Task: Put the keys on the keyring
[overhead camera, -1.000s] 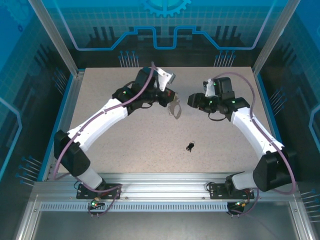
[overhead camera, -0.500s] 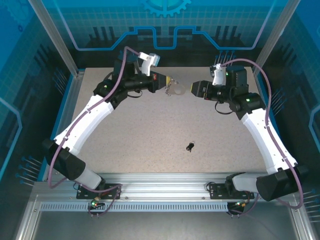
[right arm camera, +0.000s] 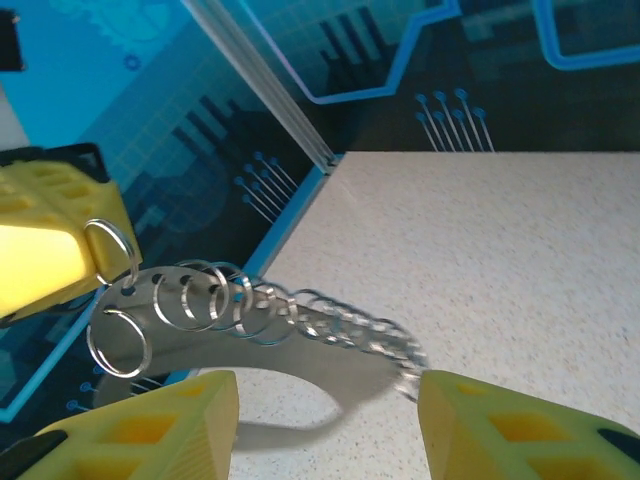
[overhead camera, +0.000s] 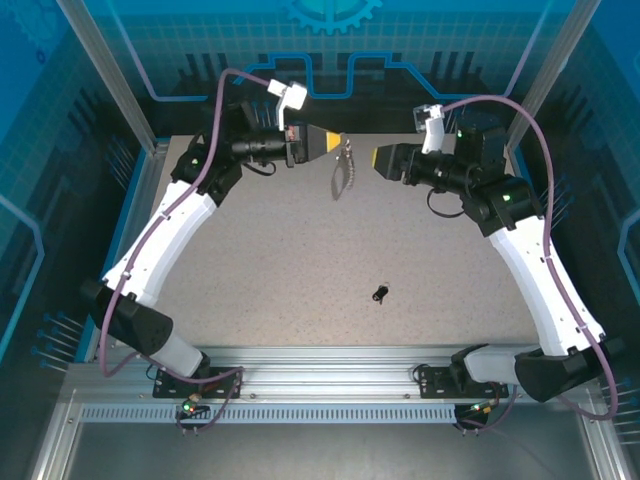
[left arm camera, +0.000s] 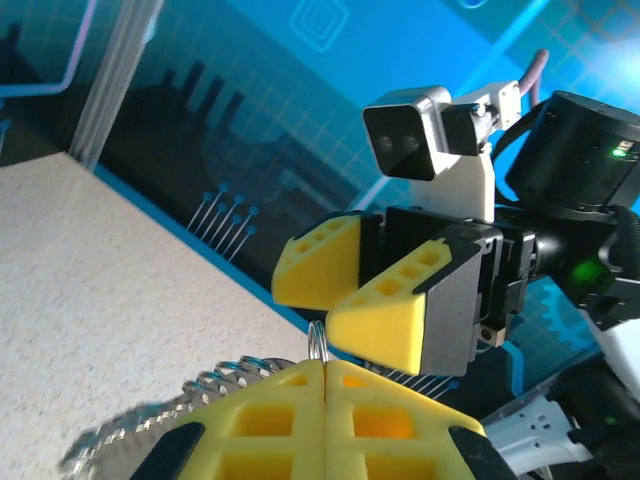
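Observation:
The keyring point(overhead camera: 341, 172), a flat grey oval loop fringed with small silvery rings, hangs in the air at the back of the table. My left gripper point(overhead camera: 336, 143) is shut on one of its small rings point(left arm camera: 318, 341), its yellow jaws pressed together around the wire. In the right wrist view the keyring point(right arm camera: 290, 345) swings blurred just beyond my right gripper point(right arm camera: 328, 420), which is open with nothing between its fingers. Seen from above, my right gripper point(overhead camera: 379, 160) faces the left one, a short gap apart. The keys point(overhead camera: 380, 292), a tiny dark cluster, lie on the table well below both grippers.
The speckled table point(overhead camera: 260, 270) is walled by blue panels, with metal posts point(overhead camera: 150, 140) at the back corners. Purple cables point(overhead camera: 520, 110) arc over both arms. A metal rail point(overhead camera: 330, 375) runs along the near edge.
Both arms rose and swung toward the back of the table. The left gripper carried the keyring up so it now hangs down. The right gripper turned to face it. The keys stayed put.

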`<action>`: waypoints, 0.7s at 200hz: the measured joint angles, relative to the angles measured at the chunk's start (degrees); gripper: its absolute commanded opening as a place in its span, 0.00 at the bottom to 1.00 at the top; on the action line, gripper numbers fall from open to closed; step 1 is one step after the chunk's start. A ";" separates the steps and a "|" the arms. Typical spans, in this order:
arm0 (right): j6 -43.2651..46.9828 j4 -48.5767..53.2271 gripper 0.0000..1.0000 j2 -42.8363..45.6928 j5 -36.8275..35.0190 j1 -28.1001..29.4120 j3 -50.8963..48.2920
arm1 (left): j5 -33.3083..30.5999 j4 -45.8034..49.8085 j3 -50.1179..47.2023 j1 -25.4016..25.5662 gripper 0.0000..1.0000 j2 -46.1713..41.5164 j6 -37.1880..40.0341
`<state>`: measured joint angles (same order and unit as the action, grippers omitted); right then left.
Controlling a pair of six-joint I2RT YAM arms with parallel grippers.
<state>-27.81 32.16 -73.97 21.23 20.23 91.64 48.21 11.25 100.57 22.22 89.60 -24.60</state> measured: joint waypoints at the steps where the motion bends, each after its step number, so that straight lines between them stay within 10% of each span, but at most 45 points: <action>1: 0.09 0.00 0.50 -0.09 -0.04 0.17 0.22 | 0.17 -0.07 0.17 0.00 0.00 0.04 -0.02; 140: 5.68 -0.02 0.42 -0.92 -3.43 5.64 4.39 | 4.61 -2.58 6.03 -0.74 0.00 2.29 -2.49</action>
<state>-22.13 32.14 -74.89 17.80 25.87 96.03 52.82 8.67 106.61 21.47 91.90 -27.09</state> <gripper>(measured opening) 0.426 0.052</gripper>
